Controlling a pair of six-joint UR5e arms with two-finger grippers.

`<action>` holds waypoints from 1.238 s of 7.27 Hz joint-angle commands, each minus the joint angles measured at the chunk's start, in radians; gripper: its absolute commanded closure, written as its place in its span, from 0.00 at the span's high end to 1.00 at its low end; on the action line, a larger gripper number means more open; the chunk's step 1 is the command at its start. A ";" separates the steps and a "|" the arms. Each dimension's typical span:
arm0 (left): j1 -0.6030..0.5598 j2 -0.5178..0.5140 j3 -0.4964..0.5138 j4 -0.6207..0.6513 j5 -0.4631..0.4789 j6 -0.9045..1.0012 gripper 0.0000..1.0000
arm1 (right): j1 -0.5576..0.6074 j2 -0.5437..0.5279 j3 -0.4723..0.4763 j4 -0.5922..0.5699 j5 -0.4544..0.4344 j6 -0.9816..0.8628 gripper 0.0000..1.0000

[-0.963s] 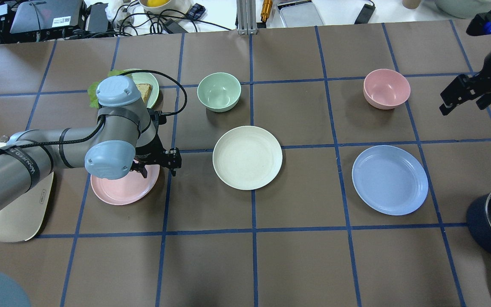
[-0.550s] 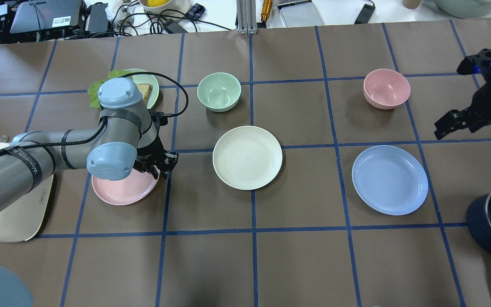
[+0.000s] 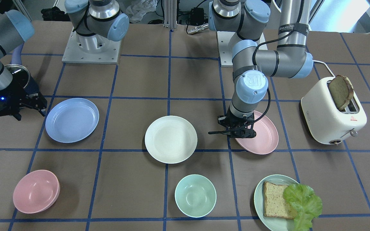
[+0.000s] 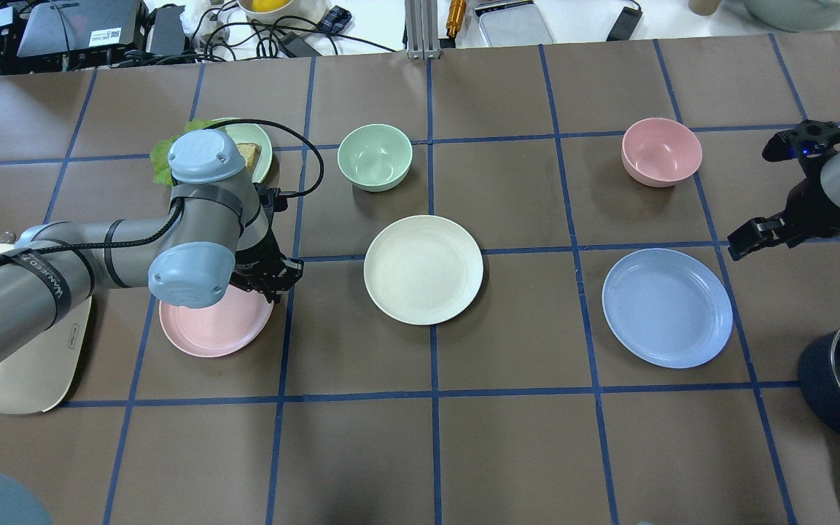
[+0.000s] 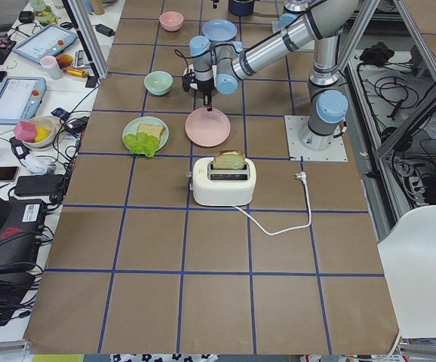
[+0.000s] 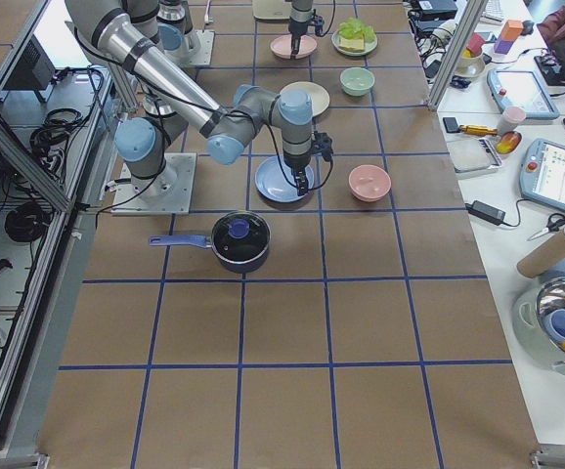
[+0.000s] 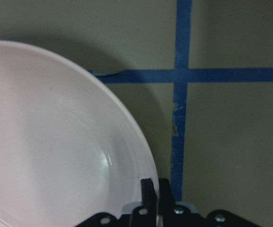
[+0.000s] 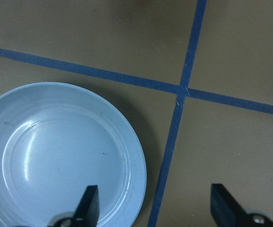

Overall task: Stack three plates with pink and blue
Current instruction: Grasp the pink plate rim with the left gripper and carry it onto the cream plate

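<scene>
None stacked yet: the pink plate [image 4: 208,328], cream plate [image 4: 424,270] and blue plate [image 4: 666,306] lay apart on the tabletop [image 4: 507,437]; left fingers [image 7: 148,189] pinched the pink plate's rim, right fingers [image 8: 90,201] spread wide over the blue plate's edge.

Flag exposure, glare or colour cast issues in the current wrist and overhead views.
Left wrist view: pink plate washed out nearly white, table cast greenish-grey. Right wrist view: sharp, soft glare streaks on the blue plate, table a warmer tan. Overhead view: mostly even light, darker shadow patches on the table along the frame's bottom, desk clutter beyond it blown bright.
</scene>
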 commanded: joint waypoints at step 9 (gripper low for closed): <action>-0.448 -0.258 0.560 -0.316 0.014 -0.257 0.00 | -0.001 0.145 0.008 -0.052 -0.004 0.029 0.63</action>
